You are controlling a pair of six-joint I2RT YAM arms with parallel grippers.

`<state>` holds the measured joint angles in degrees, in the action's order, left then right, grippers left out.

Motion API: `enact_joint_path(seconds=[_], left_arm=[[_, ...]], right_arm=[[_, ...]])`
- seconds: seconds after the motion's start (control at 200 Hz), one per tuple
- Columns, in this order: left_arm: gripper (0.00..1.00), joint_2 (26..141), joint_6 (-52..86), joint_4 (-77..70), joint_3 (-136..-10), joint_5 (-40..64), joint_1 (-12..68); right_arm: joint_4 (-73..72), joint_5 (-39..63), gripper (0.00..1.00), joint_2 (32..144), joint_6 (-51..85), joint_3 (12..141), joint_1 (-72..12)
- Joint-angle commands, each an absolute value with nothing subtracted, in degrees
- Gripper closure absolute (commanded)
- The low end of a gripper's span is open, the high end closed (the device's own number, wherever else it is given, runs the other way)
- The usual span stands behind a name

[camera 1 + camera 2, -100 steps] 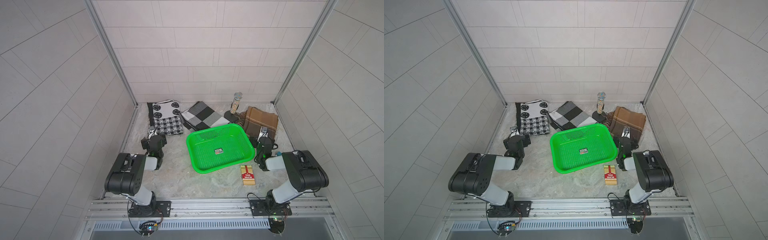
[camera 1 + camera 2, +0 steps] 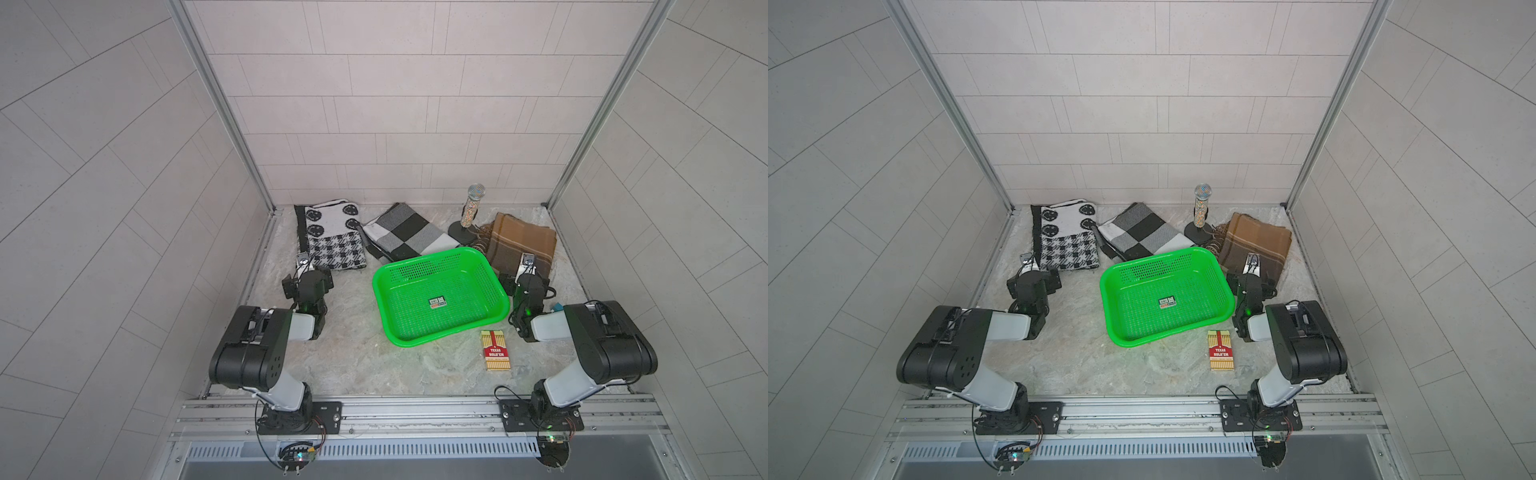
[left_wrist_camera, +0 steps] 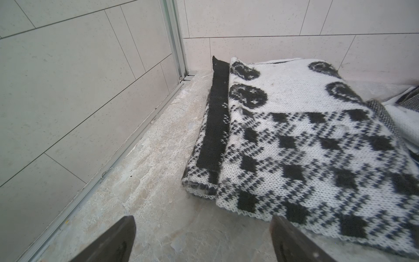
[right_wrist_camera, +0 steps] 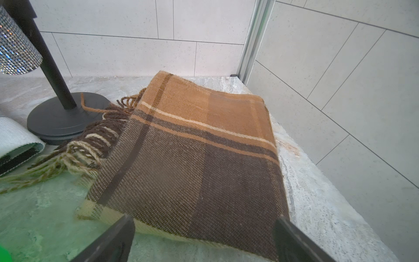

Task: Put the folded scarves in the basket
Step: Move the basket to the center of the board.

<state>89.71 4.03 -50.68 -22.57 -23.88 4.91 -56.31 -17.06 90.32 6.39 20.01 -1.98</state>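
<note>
Wrist views: saw left gripper (image 3: 201,226) gaping, empty, before patterned scarf (image 3: 317,147); right gripper (image 4: 204,217) likewise before brown scarf (image 4: 192,147); found basket (image 2: 415,309) central, likely for reach

The enclosure has three walls of pale rectangular tiles: a back wall (image 2: 395,104) with level courses and two side walls (image 2: 104,187) whose joints run diagonally in both top views. Aluminium posts (image 2: 223,108) mark the rear corners. The floor (image 2: 353,361) is a mottled grey-beige stone-look slab. A metal rail (image 2: 415,411) and a slotted grille (image 2: 415,449) border the front edge. Lighting is even.
</note>
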Motion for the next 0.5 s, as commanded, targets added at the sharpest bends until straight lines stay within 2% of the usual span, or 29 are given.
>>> enact_joint_path(seconds=[0.0,0.285,0.37,0.41,0.495], left_arm=[[0.0,89.8,3.9,-51.7,-22.3,-24.0,4.7],[0.0,88.2,3.1,-55.5,-20.1,-24.5,4.9],[0.0,80.0,1.3,-54.9,-17.2,-26.9,6.8],[0.0,74.2,-0.2,-52.0,-17.1,-27.8,8.6],[0.0,60.1,2.6,-38.5,-18.2,-26.0,11.4]], right_arm=[[-56.2,-17.9,0.0,89.8,6.1,20.1,-2.3],[-58.2,-18.6,0.0,87.6,6.1,18.5,-2.3],[-60.0,-19.1,0.0,81.8,4.4,15.3,-3.3],[-54.9,-24.3,0.0,75.8,4.2,15.5,-5.0],[-43.0,-23.7,0.0,60.9,5.5,18.8,-5.4]])
